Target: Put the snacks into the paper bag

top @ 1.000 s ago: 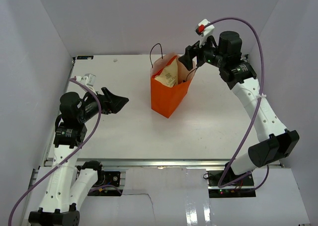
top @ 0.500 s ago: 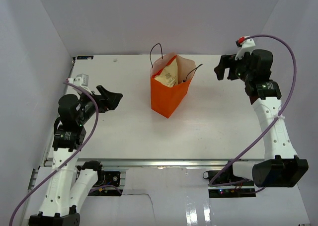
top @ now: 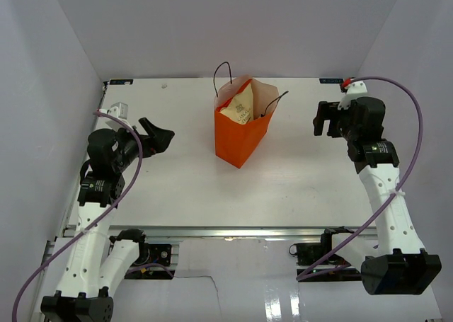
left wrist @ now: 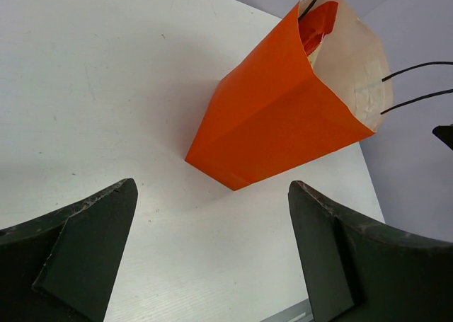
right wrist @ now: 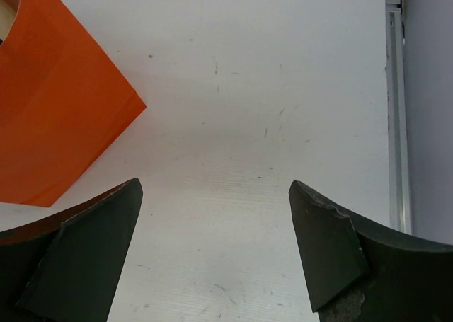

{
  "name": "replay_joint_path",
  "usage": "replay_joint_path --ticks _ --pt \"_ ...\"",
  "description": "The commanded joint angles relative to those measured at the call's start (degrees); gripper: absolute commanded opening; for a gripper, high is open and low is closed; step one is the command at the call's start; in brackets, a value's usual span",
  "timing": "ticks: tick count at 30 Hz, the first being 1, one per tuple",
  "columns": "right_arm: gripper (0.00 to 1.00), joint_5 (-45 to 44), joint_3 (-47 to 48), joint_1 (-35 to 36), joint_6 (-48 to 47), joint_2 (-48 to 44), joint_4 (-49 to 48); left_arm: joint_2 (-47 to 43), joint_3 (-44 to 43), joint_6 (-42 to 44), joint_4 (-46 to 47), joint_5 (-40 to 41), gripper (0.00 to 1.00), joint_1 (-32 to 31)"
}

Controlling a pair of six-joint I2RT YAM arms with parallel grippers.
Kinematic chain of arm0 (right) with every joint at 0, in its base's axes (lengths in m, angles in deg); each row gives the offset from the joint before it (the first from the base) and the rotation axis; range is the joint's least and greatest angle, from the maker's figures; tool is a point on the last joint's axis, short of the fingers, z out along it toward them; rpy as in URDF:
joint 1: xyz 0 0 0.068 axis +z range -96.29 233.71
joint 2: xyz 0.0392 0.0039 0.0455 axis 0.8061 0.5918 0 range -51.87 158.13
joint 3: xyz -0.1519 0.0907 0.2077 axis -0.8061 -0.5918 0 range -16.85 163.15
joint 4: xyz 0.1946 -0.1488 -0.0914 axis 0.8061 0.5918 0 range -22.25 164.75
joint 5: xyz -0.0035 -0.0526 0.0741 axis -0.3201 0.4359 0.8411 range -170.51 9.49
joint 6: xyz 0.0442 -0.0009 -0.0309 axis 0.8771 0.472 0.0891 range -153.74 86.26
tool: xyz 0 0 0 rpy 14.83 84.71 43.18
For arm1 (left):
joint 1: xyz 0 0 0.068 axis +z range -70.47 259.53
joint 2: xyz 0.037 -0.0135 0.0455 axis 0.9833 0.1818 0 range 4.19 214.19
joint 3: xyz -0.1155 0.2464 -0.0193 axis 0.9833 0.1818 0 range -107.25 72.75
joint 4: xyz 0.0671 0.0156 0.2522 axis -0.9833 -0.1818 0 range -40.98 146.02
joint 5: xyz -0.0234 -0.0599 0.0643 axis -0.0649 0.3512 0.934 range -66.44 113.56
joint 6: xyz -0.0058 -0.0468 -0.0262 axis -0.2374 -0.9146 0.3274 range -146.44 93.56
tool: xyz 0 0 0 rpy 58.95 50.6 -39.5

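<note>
The orange paper bag [top: 239,139] stands upright at the middle back of the table, its mouth open and its black cord handles sticking up. Snacks lie inside it: a cream packet [top: 241,107] shows at the mouth in the top view, and a red packet [left wrist: 318,23] in the left wrist view. I see no packets on the table. My left gripper [top: 158,129] hovers open left of the bag [left wrist: 276,117], nothing between its fingers [left wrist: 212,186]. My right gripper [top: 322,118] is open and empty right of the bag [right wrist: 49,117], over bare table [right wrist: 216,184].
White enclosure walls rise on the left, back and right. An aluminium rail [top: 226,231] runs along the near edge, and another rail [right wrist: 395,110] along the table's right edge. The white table [top: 212,187] carries only the bag.
My right gripper has pulled away from the bag's mouth, moving right and nearer, and its jaws have opened wider. My left gripper has shifted slightly and opened a little more.
</note>
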Motion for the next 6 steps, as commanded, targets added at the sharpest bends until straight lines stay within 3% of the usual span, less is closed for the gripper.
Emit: replay_joint_path --ticks 1,6 --pt "0.90 -5.7 0.1 -0.1 1.2 -1.0 -3.6 0.3 0.0 0.1 1.1 0.3 0.98 -0.1" --pt "0.90 -5.4 -0.5 -0.1 0.6 -1.4 -4.4 1.3 -0.5 0.7 1.1 0.0 0.98 0.0"
